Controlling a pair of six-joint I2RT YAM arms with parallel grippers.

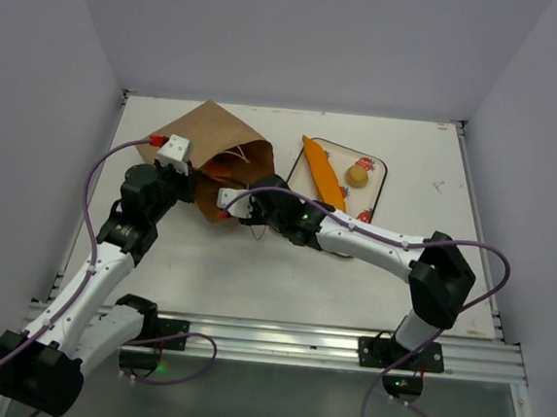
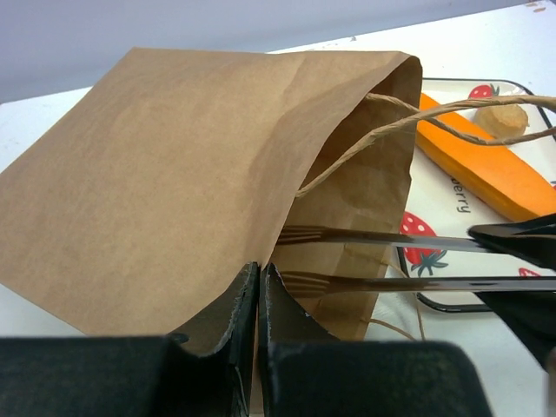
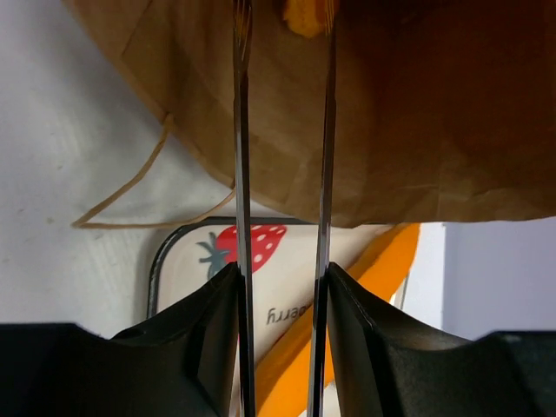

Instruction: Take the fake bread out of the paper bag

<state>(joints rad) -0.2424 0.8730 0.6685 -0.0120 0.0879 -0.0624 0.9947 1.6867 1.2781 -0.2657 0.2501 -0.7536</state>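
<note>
From above, the paper bag (image 1: 228,144) lies on its side beside the strawberry tray (image 1: 384,174), which holds a baguette (image 1: 323,173) and a roll (image 1: 357,175). Left wrist view: my left gripper (image 2: 259,291) is pinched shut on the bag's lip, where the thin paper may slip out. Right wrist view: my right gripper (image 3: 284,26) stands narrowly apart inside the bag, an orange bread piece (image 3: 304,16) at its tips; a nudge may push it deeper.

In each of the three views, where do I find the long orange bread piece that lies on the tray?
Top view: the long bread lies slanted, just right of centre, upper half.
Left wrist: bread at upper right.
Right wrist: bread at bottom, right of centre.
Shared landmark: the strawberry tray beneath it.
</note>
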